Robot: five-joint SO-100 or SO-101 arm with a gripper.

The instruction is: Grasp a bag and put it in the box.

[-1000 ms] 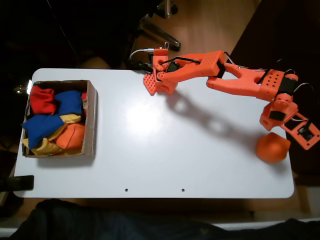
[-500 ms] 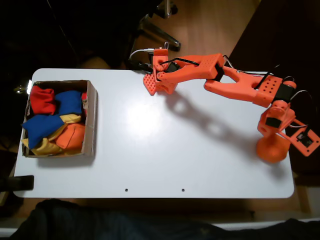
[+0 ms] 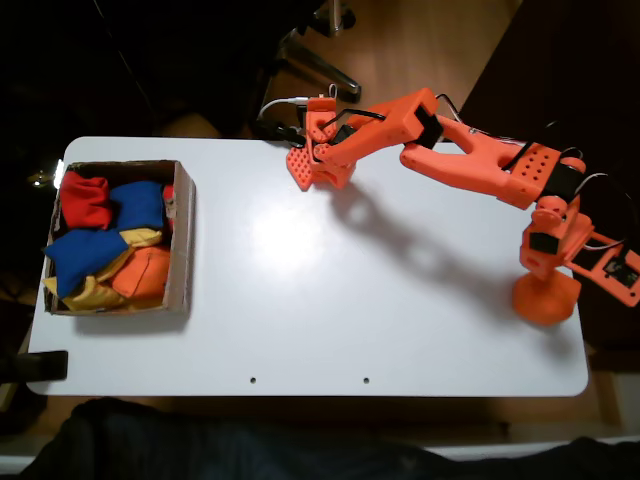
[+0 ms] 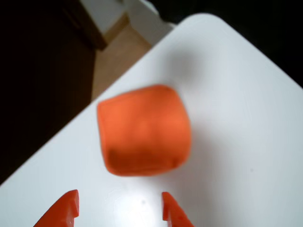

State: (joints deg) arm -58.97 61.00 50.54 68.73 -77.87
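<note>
Progress: we have not gripped the bag yet; grab, carry and drop into the box all remain.
Bag: lies at the table's right end in the fixed view, near the corner, well apart from the box.
Claw: gripper spread, empty, tips just short of the bag.
Axis: bag roughly square, so we see no clear long axis.

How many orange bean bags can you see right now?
2. One orange bag lies on the table's right end in the fixed view, under the gripper. Another orange bag sits in the box. More may be buried there.
</note>
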